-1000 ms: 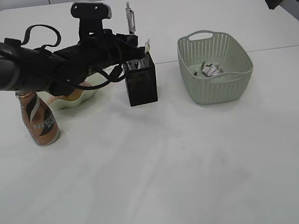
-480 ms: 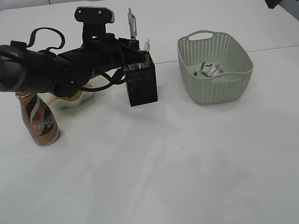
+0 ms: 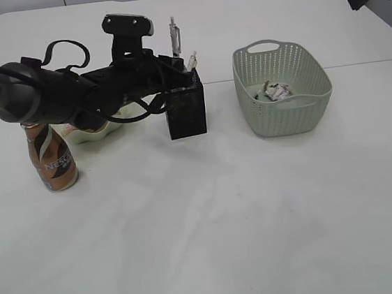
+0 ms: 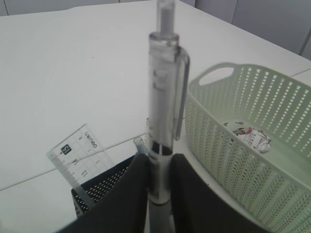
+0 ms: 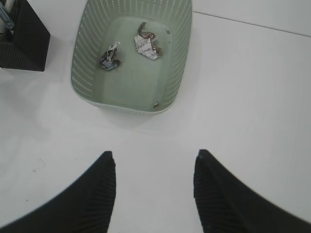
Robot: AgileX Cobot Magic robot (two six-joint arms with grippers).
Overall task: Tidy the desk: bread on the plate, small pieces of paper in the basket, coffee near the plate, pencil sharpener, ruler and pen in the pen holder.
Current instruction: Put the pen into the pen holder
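Leftmost, our left gripper pinches a clear plastic pen upright over the black mesh pen holder, where a transparent ruler stands. Rightward, our right gripper hangs spread above the pale green basket holding crumpled paper scraps.

My left arm stretched level across the table from the left, my left gripper closed on an upright pen, my right gripper raised, pointing down, jaws spread wide, holding nothing
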